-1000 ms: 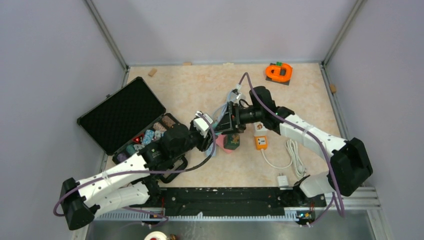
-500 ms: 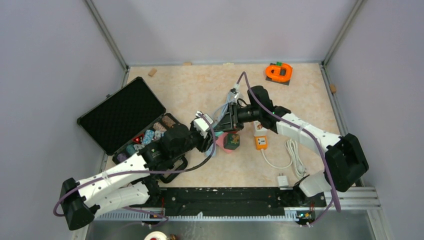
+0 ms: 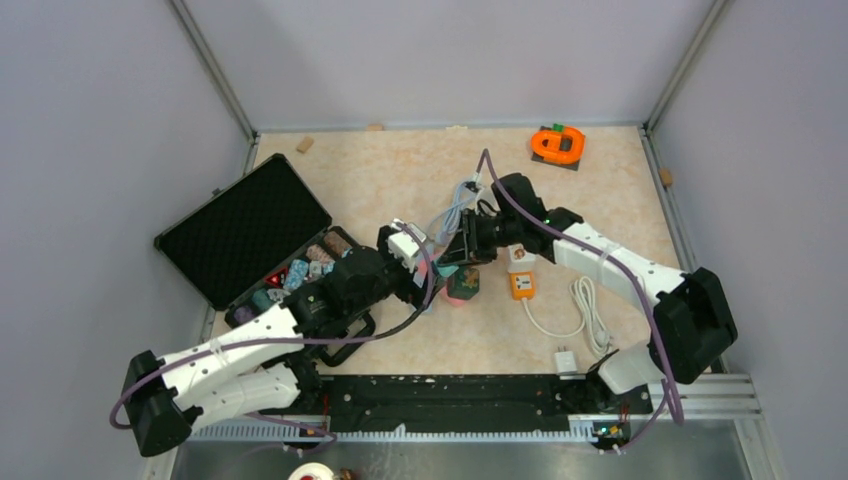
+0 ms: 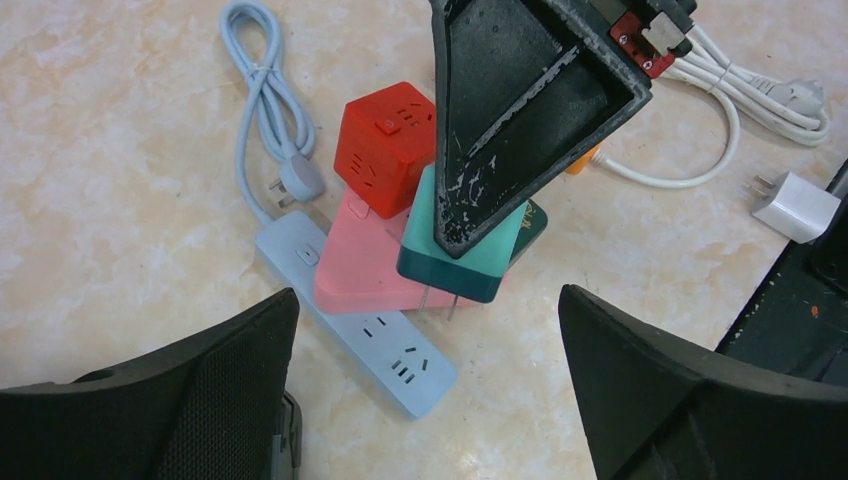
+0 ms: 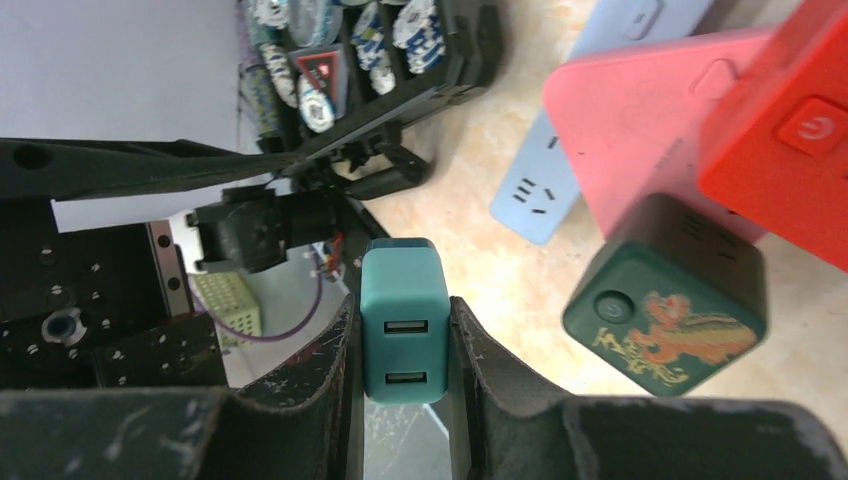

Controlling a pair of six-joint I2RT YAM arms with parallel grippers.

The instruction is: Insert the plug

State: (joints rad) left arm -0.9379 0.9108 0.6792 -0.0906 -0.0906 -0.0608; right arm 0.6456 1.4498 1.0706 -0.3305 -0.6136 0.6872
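Plug [image 4: 465, 262], teal USB charger: clamped firmly in right gripper [image 5: 403, 312], prongs down, well above blue power strip [image 4: 350, 335], seemingly not touching it. Left gripper [image 4: 428, 295]: spread wide, holding nothing, hovering near the strip.

Pretty crowded in the middle: the pink block [image 4: 355, 275] lies across the blue strip [image 4: 372, 342], the red cube [image 4: 385, 145] sits against its far side, and the green cube [image 4: 533, 225] is just beside. The strip is uncovered at both ends, and the right pincer [image 5: 405, 300] gripping the teal plug [image 4: 460, 255] hangs over it. There's bare bench [image 4: 110, 190] left of the grey cable [image 4: 262, 90]. The white cord [image 4: 745, 95] and white charger [image 4: 795, 205] clutter the right
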